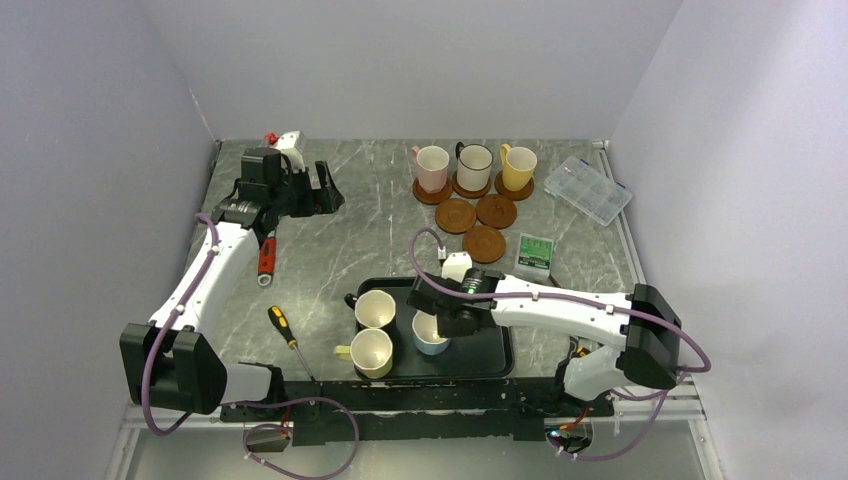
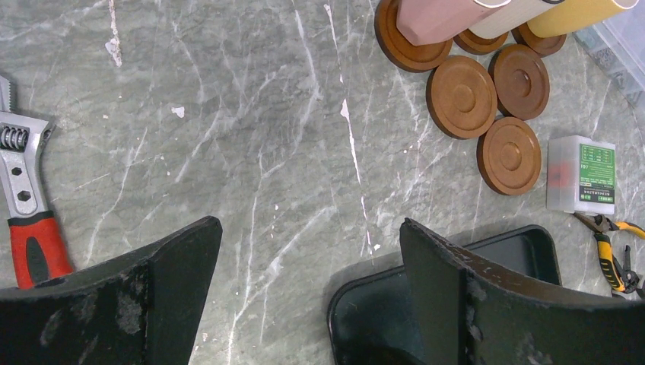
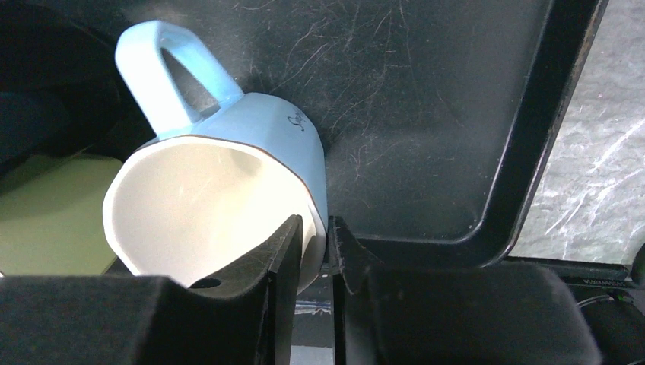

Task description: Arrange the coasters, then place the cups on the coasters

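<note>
One blue cup (image 3: 251,129) upright, rim pinched: right end effector (image 3: 313,228); left end effector (image 2: 308,228) wide.

The light blue cup (image 3: 228,175) has its wall pinched between the fingers of the right gripper (image 3: 314,228), one inside the cream bowl, one outside, with the handle pointing away. A black cup and a pale yellow-green cup (image 1: 375,309) stand upright near those fingers, to their left. Three bare reddish-brown coasters (image 2: 462,96) lie beyond the right fingers. Further off, the pink cup (image 1: 432,162), cream cup (image 1: 474,160) and yellow cup (image 1: 517,166) each sit on another.
</note>
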Robot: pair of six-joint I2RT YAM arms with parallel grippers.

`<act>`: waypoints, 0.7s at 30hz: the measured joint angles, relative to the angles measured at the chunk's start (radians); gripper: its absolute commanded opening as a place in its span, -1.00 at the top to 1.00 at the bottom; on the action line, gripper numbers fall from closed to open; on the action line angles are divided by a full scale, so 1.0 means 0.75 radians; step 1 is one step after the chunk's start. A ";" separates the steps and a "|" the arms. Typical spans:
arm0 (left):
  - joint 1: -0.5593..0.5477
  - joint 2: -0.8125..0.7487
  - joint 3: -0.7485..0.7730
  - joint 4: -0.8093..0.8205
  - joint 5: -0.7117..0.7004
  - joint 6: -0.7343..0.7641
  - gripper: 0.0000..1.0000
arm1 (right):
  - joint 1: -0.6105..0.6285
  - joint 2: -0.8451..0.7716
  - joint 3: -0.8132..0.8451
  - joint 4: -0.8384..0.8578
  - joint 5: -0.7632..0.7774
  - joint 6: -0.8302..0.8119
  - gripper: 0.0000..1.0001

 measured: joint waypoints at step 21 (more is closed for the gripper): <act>0.000 0.000 0.000 -0.001 -0.002 0.000 -0.87 | -0.413 -0.097 0.196 -0.124 0.047 -0.287 1.00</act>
